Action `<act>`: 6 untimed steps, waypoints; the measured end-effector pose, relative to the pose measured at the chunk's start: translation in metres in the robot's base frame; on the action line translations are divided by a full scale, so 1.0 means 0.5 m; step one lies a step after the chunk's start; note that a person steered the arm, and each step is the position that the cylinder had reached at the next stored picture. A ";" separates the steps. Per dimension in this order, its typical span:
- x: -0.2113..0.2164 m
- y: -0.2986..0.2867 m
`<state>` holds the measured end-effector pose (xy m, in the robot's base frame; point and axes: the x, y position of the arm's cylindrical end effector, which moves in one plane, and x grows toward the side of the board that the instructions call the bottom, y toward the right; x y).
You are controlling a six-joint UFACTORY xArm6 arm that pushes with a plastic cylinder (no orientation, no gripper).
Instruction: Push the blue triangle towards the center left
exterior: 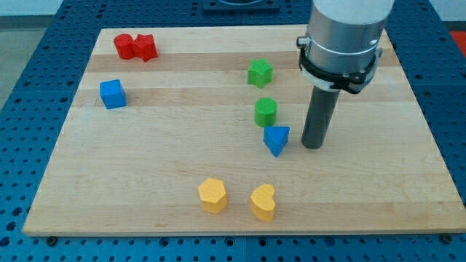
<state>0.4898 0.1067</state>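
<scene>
I count eight blocks on the desk [145, 182]. Two are red: a red cylinder [125, 46] and a red star [145, 47]. Two are blue: a blue cube [112, 94] and a blue triangle [276, 140]. Two are green: a green star [260, 73] and a green cylinder [266, 112]. Two are yellow: a yellow hexagon [212, 195] and a yellow heart [263, 202].

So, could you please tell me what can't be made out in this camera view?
- Arm above the grey collar: cut off by the view's top edge.
- Two red blocks at top left: touching, shapes unclear.
- Whether my tip touches the blue triangle block: a narrow gap seems to show.
</scene>
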 end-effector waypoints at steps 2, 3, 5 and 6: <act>-0.017 0.000; -0.042 -0.003; -0.052 -0.003; -0.052 -0.003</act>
<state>0.4639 0.1054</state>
